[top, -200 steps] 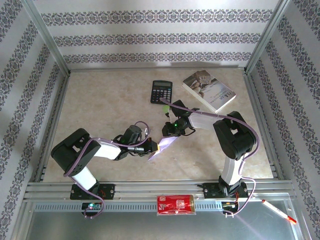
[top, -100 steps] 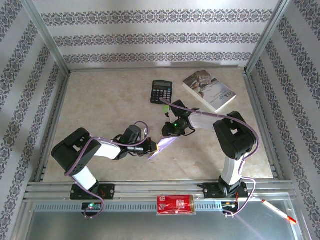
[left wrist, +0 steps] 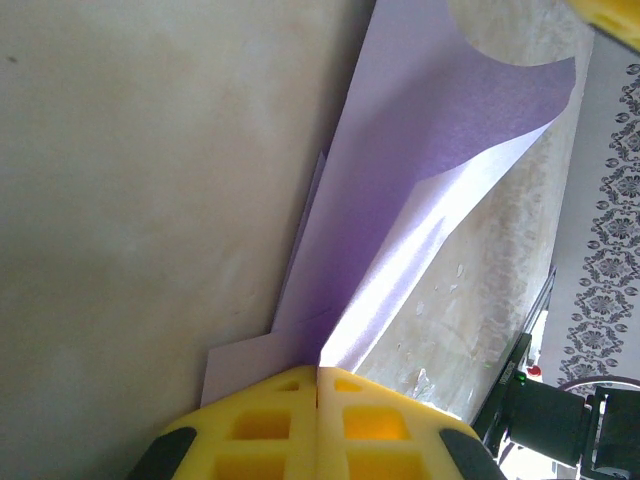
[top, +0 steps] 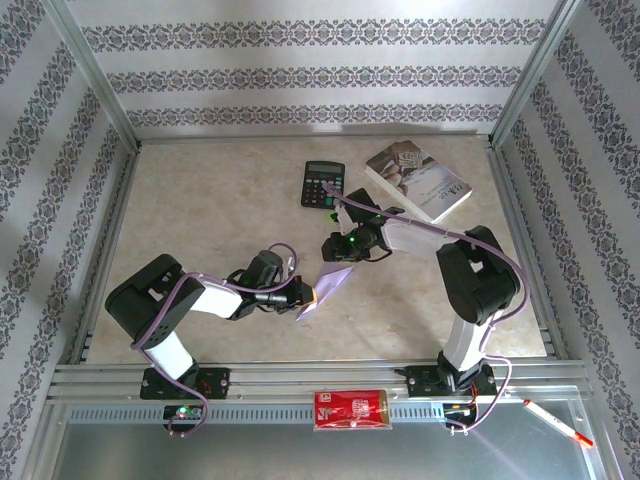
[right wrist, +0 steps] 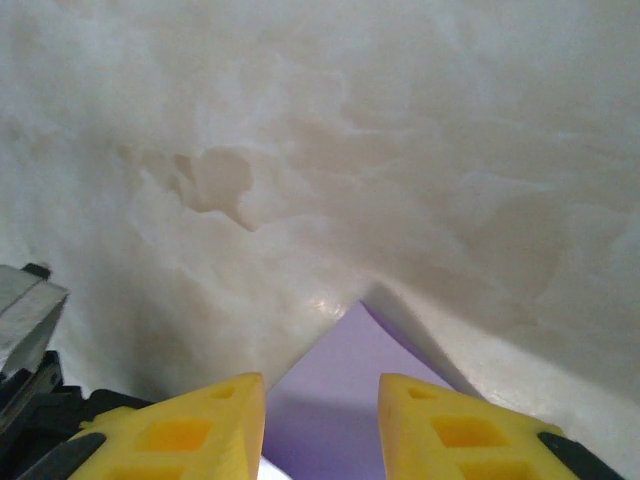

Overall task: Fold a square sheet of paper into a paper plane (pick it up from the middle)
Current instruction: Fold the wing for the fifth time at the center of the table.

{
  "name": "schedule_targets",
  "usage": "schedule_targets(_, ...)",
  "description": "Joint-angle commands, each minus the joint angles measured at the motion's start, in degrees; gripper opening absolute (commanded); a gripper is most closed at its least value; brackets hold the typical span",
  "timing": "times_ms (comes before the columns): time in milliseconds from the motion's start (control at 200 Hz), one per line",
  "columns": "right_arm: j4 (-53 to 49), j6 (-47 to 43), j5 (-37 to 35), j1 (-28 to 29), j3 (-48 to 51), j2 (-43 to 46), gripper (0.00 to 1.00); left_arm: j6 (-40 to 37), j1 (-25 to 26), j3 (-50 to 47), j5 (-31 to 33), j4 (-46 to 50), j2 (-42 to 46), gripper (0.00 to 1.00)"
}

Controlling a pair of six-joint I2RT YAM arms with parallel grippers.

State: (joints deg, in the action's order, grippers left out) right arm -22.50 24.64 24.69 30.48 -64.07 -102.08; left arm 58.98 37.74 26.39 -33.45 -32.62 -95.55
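Beige marbled table point(top: 200, 200): calculator point(top: 322, 184) upper centre, book point(top: 420, 180) to its right, apart. Lilac paper point(top: 330, 287) mid-frame, folded, lower flap flat on the tabletop.

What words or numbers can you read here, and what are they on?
Nothing reads clearly.
Calculator: key markings too small to read.
White book: cover print blurred.
Red packet: white lettering too blurred to read.

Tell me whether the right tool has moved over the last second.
Yes. The right tool has shifted slightly up the top view, toward the calculator.
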Motion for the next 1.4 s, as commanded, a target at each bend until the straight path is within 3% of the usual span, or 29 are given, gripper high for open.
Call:
schedule_targets(0, -0.3, -0.6, -0.8, -0.7, 0.4, 4.2, 0.36, -0.4, -0.8, -0.6, 1.0, 2.0, -1.2, 0.0)
schedule_targets(230, 8.5, 4.4, 5.5, 2.6, 9.3, 10.9, 0.3, -0.2, -0.9, -0.6, 1.2, 1.9, -1.5, 0.0)
schedule_targets(465, 15.9, 10.2, 4.2, 7.0, 15.5, 9.8, 0.22, -0.2, -0.8, -0.8, 1.3, 2.2, -1.2, 0.0)
schedule_targets(1144, 15.9, 6.4, 2.4, 6.1, 11.9, -1.6, 0.16, 0.0, -0.8, -1.3, 1.3, 1.6, -1.2, 0.0)
schedule_targets(1394, 15.7, 5.5, 1.9, 5.6, 12.8, -2.4, 0.15, -0.3, -0.7, -1.3, 1.2, 2.2, -1.0, 0.05)
